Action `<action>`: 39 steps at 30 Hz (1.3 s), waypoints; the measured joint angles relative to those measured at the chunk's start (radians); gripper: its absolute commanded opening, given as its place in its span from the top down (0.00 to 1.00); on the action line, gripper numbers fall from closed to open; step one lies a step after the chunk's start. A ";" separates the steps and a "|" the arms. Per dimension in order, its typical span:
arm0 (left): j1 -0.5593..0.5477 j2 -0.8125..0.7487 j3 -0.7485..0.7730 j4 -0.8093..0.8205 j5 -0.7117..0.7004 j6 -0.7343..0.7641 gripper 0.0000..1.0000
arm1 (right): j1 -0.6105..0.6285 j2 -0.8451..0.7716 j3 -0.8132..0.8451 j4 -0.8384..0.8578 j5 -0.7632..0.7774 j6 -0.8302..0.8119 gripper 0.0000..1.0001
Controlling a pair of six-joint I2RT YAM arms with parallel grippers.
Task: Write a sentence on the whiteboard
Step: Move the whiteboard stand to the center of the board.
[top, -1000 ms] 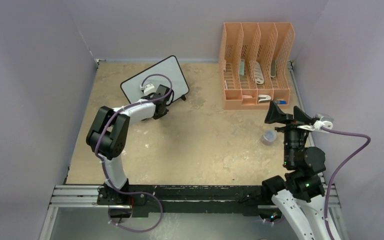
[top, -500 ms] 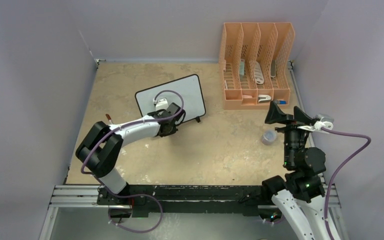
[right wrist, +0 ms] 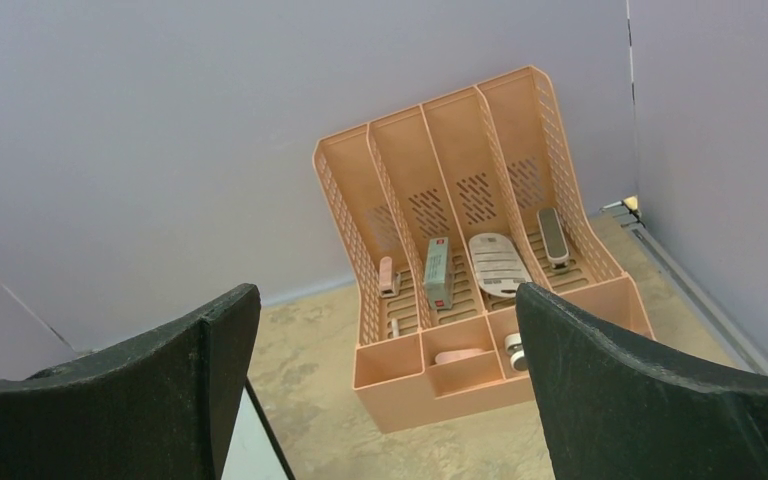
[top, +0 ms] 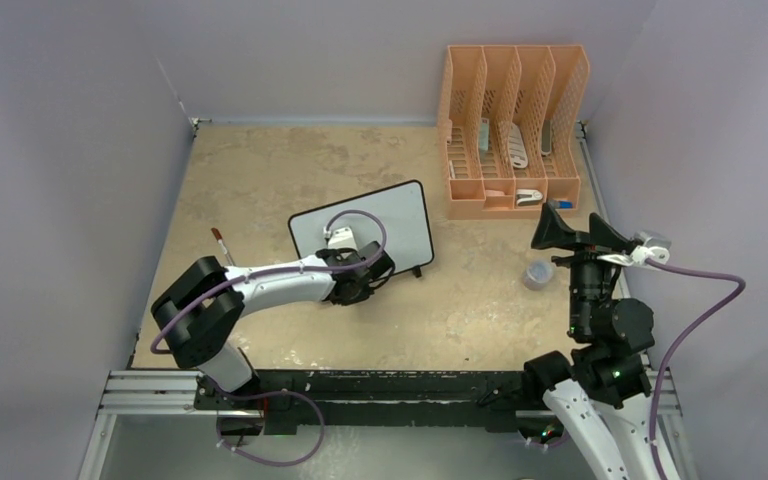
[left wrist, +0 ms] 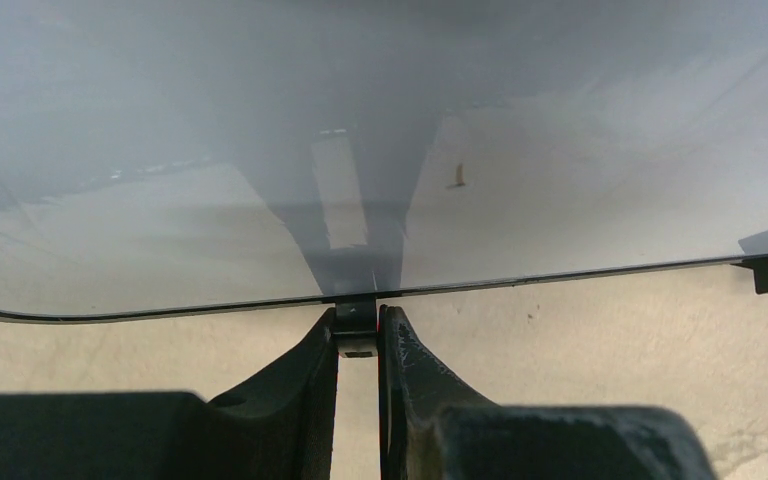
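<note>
— Where's the whiteboard point(top: 407, 218)?
— Left of the orange organizer point(top: 512, 190), a little nearer the arm bases, turned at a slant.
— The left gripper point(left wrist: 358, 325)?
— Nearly closed, pinching the board's thin black bottom frame (right at mid-edge in the wrist view).
— The right gripper point(right wrist: 385, 297)?
— Just nearside of the organizer's right end, jaws spread wide, holding nothing.
</note>
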 measured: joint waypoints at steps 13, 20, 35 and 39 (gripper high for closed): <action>-0.139 0.109 0.127 -0.103 -0.019 -0.185 0.91 | 0.002 -0.015 0.000 0.001 -0.005 0.000 0.01; -0.147 0.125 0.151 -0.138 -0.021 -0.210 0.59 | 0.006 -0.022 0.000 0.001 -0.015 0.001 0.01; -0.200 -0.109 0.225 -0.229 -0.019 -0.061 0.31 | 0.006 -0.021 0.000 -0.001 -0.022 0.001 0.01; -0.200 -0.216 0.269 -0.252 -0.059 0.058 0.25 | 0.006 -0.018 0.000 -0.003 -0.022 0.001 0.01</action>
